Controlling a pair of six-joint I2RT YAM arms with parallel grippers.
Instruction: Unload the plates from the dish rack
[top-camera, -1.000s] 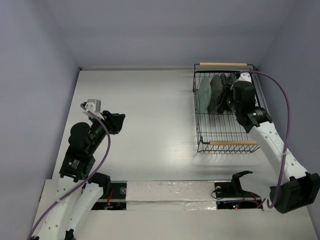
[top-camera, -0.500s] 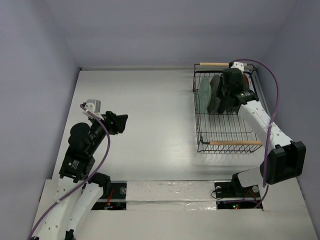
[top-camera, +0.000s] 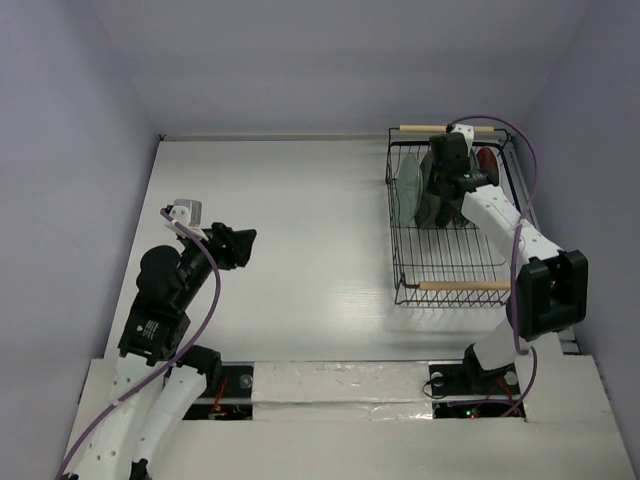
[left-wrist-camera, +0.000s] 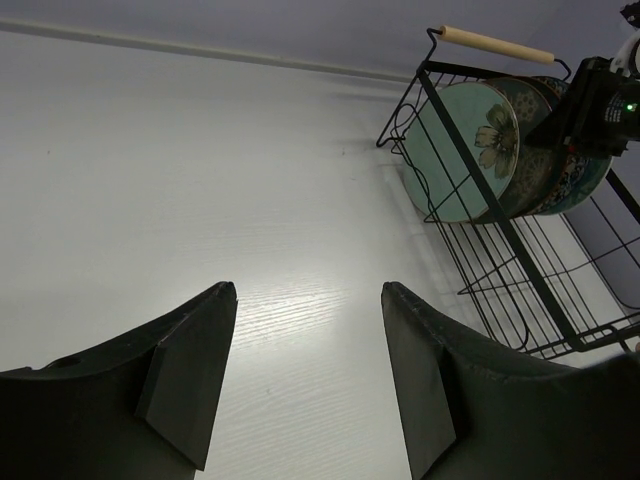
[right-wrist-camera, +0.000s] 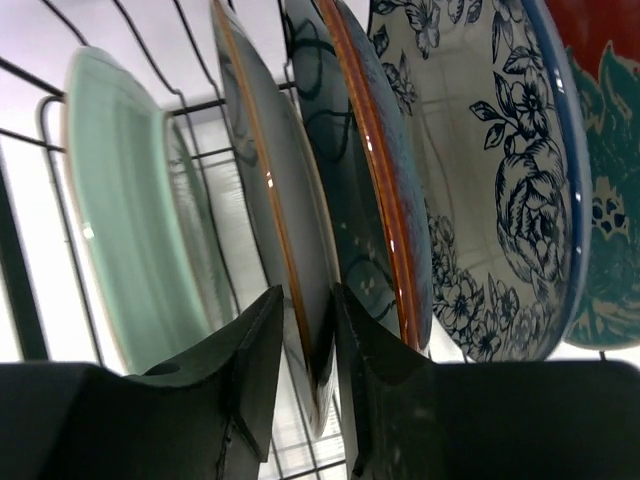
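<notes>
The dish rack (top-camera: 465, 286) stands at the right, holding five upright plates. In the right wrist view they run left to right: pale green (right-wrist-camera: 130, 220), glossy teal (right-wrist-camera: 270, 190), dark with white marks (right-wrist-camera: 345, 180), white with blue flowers (right-wrist-camera: 480, 150), red with teal flowers (right-wrist-camera: 590, 25). My right gripper (right-wrist-camera: 308, 292) straddles the top rim of the glossy teal plate, jaws closed narrowly onto it. In the top view it (top-camera: 438, 190) is above the rack's far half. My left gripper (top-camera: 243, 243) is open and empty over bare table, also seen in its wrist view (left-wrist-camera: 308, 288).
The rack's far wooden handle (top-camera: 447, 128) lies close behind the right wrist. The purple cable (top-camera: 520, 200) arcs over the rack's right side. The white table (top-camera: 300, 220) stretches between the arms. Walls close in at the left, back and right.
My right arm has swung its gripper leftward along the rack, from the right-hand plates to the second plate from the left. The left arm has hardly moved.
</notes>
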